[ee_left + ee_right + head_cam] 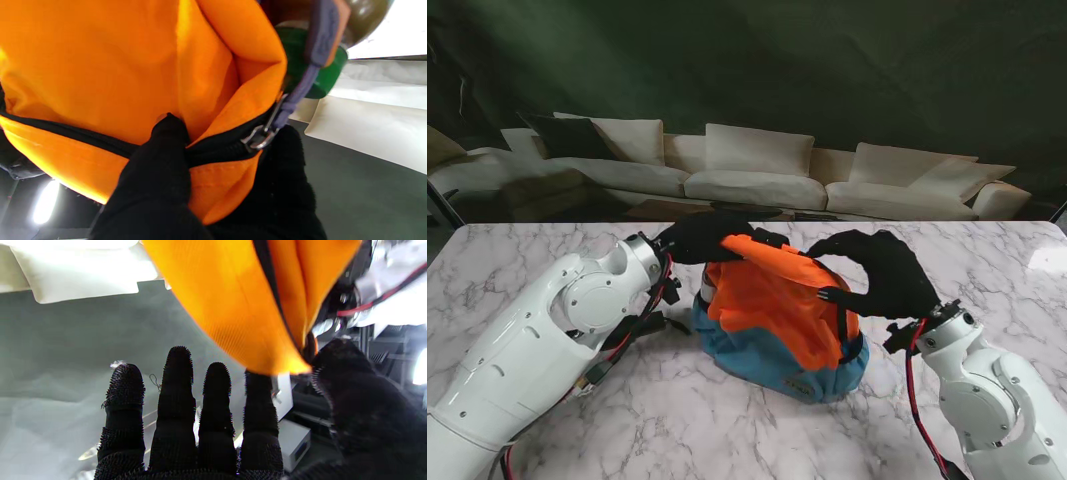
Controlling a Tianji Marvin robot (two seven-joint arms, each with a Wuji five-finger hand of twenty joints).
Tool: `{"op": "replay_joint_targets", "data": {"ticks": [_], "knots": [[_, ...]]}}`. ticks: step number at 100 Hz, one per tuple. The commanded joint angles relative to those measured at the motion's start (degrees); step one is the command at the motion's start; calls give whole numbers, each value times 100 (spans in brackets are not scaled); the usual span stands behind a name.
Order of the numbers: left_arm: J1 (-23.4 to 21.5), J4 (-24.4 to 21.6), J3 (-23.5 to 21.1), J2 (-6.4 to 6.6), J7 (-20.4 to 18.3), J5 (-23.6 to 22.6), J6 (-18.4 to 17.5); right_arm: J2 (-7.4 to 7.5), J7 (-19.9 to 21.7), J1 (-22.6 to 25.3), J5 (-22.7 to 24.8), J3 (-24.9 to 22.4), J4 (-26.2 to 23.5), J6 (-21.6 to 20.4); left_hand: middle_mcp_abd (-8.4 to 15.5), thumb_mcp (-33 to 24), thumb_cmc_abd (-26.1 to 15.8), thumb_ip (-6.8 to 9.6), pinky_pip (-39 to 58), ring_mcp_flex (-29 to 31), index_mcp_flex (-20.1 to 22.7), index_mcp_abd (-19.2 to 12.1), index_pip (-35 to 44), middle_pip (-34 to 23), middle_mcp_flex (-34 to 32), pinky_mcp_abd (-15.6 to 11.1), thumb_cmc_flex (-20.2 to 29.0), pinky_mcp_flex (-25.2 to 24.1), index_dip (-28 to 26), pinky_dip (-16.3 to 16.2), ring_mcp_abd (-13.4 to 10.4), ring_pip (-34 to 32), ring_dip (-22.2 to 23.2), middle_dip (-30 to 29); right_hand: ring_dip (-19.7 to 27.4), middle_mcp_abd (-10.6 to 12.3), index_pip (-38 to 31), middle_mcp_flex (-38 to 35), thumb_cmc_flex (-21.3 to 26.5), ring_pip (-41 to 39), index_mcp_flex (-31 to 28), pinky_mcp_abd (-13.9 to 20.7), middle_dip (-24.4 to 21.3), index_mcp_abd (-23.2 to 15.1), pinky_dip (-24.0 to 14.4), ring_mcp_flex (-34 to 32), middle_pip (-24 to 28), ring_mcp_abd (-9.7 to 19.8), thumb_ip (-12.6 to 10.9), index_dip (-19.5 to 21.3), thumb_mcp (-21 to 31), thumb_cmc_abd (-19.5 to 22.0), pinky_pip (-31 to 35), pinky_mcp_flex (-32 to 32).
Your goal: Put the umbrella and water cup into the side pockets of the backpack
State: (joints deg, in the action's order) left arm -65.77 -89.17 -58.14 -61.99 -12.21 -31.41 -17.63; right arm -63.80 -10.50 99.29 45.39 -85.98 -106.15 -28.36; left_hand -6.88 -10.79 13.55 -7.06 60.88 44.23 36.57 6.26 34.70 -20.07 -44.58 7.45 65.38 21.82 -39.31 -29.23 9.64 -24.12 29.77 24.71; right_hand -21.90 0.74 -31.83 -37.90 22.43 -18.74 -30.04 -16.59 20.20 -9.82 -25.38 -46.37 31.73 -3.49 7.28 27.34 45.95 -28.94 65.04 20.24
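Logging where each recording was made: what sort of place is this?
Probably a lab or workshop rather than a lounge: racks and equipment show in the right wrist view, and the long white sofa with cushions behind the marble-topped table is only printed on a dark green backdrop.

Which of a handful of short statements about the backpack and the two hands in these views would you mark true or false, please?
1. The backpack is orange over a blue base. True.
2. The left hand pinches orange fabric by the black zipper. True.
3. The backpack lies on the sofa. False: it sits on the marble table.
4. The right hand rests flat on the table. False: it is raised at the backpack's top edge.
5. A green object shows beside the backpack in the left wrist view. True.
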Motion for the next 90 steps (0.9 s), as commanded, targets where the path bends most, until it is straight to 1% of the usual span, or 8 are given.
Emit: {"op": "replay_joint_targets", "data": {"ticks": [1,16,26,35,42,48,72,90], "knots": [[32,-11,-30,31,-52,16,-4,-6,-49,150,-163,-100,-12,91,-18,-1342,-816,479,131,105,745,-352,1178,3,-39,-121,859,-8,-266,-43,31,-52,36,-11,56,187,-97,-142,286,146,-138,-88,-64,-764,46,57,-179,-7,-165,36,365,173,-109,-104],[26,0,-68,25,-18,19,-40,-58,-348,300,-122,-370,125,228,-22,-1348,-821,477,100,100,758,-350,1246,-11,-41,-89,859,-7,-297,-23,28,-57,43,-21,-3,285,-617,-459,663,118,-208,-123,-20,-843,-16,-108,-218,34,263,-544,164,361,-124,-54],[31,-10,-74,11,35,46,-70,-51,-436,295,35,-394,290,592,-9,-1349,-825,473,104,99,757,-337,1315,-28,-40,-104,859,9,-336,-21,24,-71,55,-17,-25,297,-989,-515,1176,87,-161,-120,10,-866,-31,-148,-181,14,373,-796,35,533,-117,-47],[85,-3,-28,-3,44,112,-71,27,-471,221,585,-315,516,893,-1,-1345,-839,475,99,89,737,-329,1317,-25,-23,-108,859,6,-339,-18,13,-69,58,-27,-16,355,-844,-494,1313,102,-8,-123,-13,-987,-27,-122,-209,-5,312,-943,105,634,-138,-78],[164,40,55,-24,68,170,-45,97,-264,173,769,-184,614,973,-2,-1335,-850,472,79,81,736,-333,1326,-25,-8,-120,859,-6,-343,-8,14,-65,61,-33,62,355,-370,-314,1108,218,162,-144,-151,-895,4,9,-371,-20,-22,-912,278,734,-218,-139],[235,83,137,-46,99,210,-11,147,16,122,810,-43,654,966,-8,-1335,-855,472,61,65,722,-327,1324,-26,2,-122,859,-10,-341,-1,18,-59,62,-38,112,340,-237,-193,982,298,228,-148,-229,-843,32,99,-466,-25,-149,-816,299,749,-289,-192],[483,169,363,-131,313,215,35,221,528,-4,584,427,616,386,-6,-1271,-904,469,23,35,673,-363,1285,-25,45,-143,859,-41,-307,1,-5,-54,72,-72,143,423,-226,-279,845,332,65,-203,-318,-1036,52,95,-496,-33,8,-720,138,621,-381,-250],[678,276,513,-229,483,440,98,264,898,-114,327,815,435,-29,-10,-1203,-934,463,8,-31,670,-408,1190,-14,86,-128,859,-117,-228,-22,-1,-46,84,-75,158,469,-186,-335,802,361,101,-203,-351,-1054,47,77,-555,-15,-10,-753,163,664,-383,-250]]}}
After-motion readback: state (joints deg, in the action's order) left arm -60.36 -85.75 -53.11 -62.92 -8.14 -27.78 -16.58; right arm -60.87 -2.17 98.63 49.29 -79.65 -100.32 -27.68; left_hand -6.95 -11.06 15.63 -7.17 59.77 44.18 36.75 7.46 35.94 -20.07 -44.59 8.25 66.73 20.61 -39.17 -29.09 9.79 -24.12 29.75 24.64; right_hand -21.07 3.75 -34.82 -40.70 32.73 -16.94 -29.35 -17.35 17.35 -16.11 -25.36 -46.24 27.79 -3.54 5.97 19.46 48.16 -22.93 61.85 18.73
